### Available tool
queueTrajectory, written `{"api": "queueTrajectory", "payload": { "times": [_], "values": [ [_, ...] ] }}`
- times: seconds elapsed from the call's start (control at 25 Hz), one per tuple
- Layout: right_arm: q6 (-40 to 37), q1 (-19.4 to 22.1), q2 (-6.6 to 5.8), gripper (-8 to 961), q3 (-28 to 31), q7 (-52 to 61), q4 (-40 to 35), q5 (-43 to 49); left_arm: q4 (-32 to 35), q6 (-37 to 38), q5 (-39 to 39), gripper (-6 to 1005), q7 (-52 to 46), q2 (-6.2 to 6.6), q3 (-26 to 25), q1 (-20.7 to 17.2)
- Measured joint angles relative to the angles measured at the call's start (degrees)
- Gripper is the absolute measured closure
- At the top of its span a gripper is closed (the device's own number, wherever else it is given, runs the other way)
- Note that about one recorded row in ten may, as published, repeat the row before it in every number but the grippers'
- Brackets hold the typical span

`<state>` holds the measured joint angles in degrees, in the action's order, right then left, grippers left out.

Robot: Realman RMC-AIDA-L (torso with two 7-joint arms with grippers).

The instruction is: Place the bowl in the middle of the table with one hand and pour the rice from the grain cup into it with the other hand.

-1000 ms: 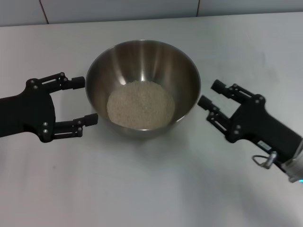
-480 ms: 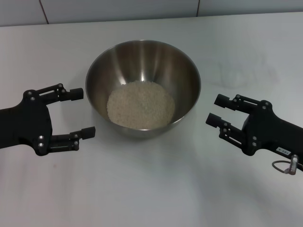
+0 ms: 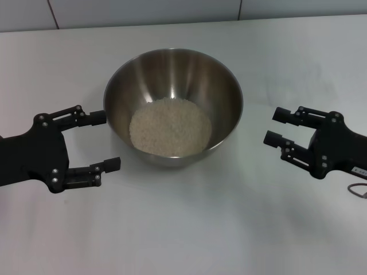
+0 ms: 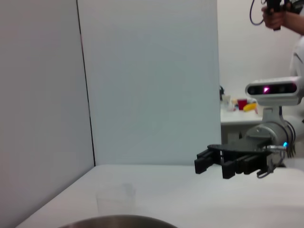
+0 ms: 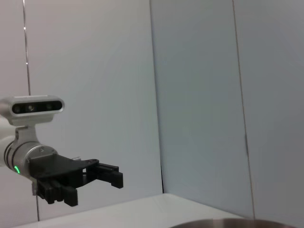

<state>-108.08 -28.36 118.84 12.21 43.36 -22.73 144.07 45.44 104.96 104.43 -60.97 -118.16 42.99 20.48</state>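
Finishing: rice in bowl; keep left gripper (nine o'clock), right gripper (three o'clock) jaws released, retreat level.

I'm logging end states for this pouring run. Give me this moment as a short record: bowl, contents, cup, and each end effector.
bowl: large round stainless-steel bowl, upright, mid-table on the plain white tabletop
contents: pale mound of rice covering the bottom
cup: small clear plastic cup, upright beyond the bowl, apparently empty
left end effector: open, empty, beside the bowl's left wall
right end effector: open, empty, apart from the bowl on its right
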Motion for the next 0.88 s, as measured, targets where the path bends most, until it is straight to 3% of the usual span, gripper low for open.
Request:
{"api": "queueTrajectory", "payload": {
  "times": [0.28,0.88],
  "values": [
    [-1.6,-0.1,0.00,466,-0.2,1.4,-4.0,0.0,-2.9,-0.2,-0.3,177,0.5,-0.18,-0.2,0.1],
    [-1.7,0.0,0.07,430,-2.4,0.9,-4.4,-0.1,-4.5,0.2,-1.6,177,0.5,-0.11,-0.1,-0.7]
  ]
}}
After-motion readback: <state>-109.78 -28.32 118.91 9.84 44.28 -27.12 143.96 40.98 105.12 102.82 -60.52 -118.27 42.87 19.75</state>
